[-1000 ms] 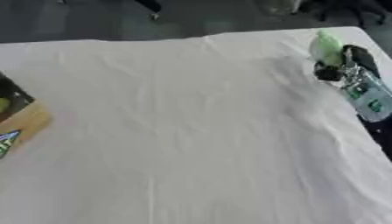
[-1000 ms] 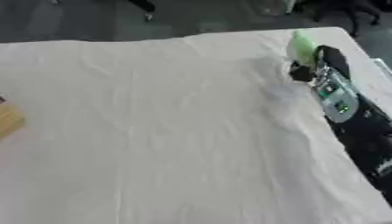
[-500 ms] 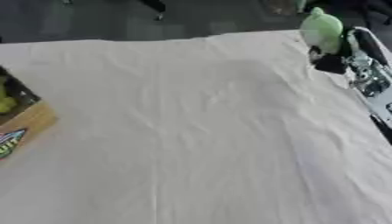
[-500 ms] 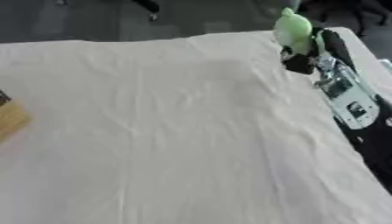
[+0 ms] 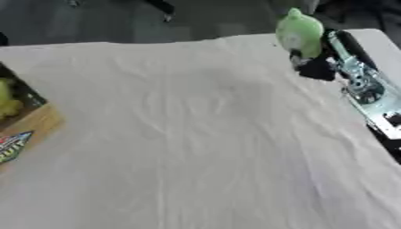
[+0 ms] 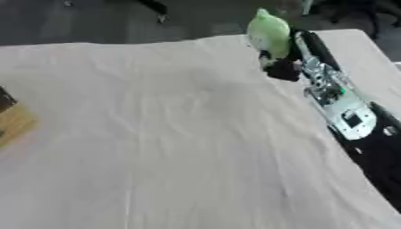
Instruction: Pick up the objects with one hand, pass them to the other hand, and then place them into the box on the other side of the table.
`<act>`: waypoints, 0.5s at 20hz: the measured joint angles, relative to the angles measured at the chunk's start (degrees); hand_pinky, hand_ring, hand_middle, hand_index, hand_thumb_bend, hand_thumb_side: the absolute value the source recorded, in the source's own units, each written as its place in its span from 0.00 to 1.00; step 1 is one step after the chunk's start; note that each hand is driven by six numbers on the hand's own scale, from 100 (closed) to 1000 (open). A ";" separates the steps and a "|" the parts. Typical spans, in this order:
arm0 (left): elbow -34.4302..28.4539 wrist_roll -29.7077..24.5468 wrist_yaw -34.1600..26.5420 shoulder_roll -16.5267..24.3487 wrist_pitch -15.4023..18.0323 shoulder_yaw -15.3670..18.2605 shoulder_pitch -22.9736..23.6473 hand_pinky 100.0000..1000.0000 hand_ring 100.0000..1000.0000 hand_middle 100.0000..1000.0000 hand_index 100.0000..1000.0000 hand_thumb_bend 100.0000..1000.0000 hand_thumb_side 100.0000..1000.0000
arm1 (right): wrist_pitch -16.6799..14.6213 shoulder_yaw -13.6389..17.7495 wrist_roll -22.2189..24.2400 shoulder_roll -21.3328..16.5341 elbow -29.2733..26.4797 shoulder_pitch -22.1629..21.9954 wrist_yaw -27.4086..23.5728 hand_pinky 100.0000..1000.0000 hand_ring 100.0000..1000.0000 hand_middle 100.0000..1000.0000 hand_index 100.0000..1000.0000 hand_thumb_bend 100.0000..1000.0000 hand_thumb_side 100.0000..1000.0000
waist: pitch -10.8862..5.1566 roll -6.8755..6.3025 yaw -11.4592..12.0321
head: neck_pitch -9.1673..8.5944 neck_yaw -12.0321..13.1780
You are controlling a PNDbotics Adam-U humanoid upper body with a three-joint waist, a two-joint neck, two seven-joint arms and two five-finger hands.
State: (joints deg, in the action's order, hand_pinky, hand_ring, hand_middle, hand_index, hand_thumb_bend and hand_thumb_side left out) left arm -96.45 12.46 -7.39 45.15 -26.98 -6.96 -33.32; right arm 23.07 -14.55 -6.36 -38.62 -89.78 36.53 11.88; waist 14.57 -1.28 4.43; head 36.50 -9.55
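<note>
A: Pale green pear-shaped object (image 6: 269,32) is up at the far right, above the table's (image 5: 196,147) far edge, the right hand (image 6: 283,68) curled round its lower end.

B: Why so high?

A: Lifted clear for the handover, I'd judge; the box (image 5: 31,120) sits at the left edge, well apart.

B: Anything blocking?

A: Only bare white cloth (image 6: 156,143) between them. Yellow-green things already lie in the box. Left hand isn't showing.
</note>
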 measured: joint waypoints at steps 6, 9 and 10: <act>-0.35 -4.29 1.01 0.25 1.21 -1.55 -2.09 0.46 0.63 0.52 0.70 0.18 0.62 | -2.64 -2.69 1.20 3.41 -1.10 0.80 -0.48 0.63 0.43 0.27 0.50 0.00 0.23 | -0.07 -0.23 0.21 | -0.38 0.77; -0.36 -7.61 1.93 0.27 1.82 -3.05 -3.67 0.47 0.63 0.53 0.71 0.18 0.63 | -3.58 -3.94 2.03 4.91 -1.74 1.38 -0.12 0.63 0.43 0.27 0.51 0.00 0.23 | -0.36 -0.30 0.22 | -0.39 1.09; -0.32 -8.97 2.19 0.30 2.06 -3.66 -4.18 0.47 0.63 0.53 0.71 0.18 0.63 | -3.84 -4.39 2.37 5.35 -1.88 1.62 0.02 0.63 0.43 0.27 0.51 0.00 0.23 | -0.41 -0.29 0.23 | -0.39 1.17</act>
State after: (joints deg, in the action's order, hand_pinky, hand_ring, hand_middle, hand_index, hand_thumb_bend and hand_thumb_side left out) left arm -96.77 3.49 -5.21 45.45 -24.92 -10.61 -37.51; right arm 19.24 -18.94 -3.99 -33.27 -91.66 38.15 11.90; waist 14.16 -1.57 4.66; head 36.11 -8.38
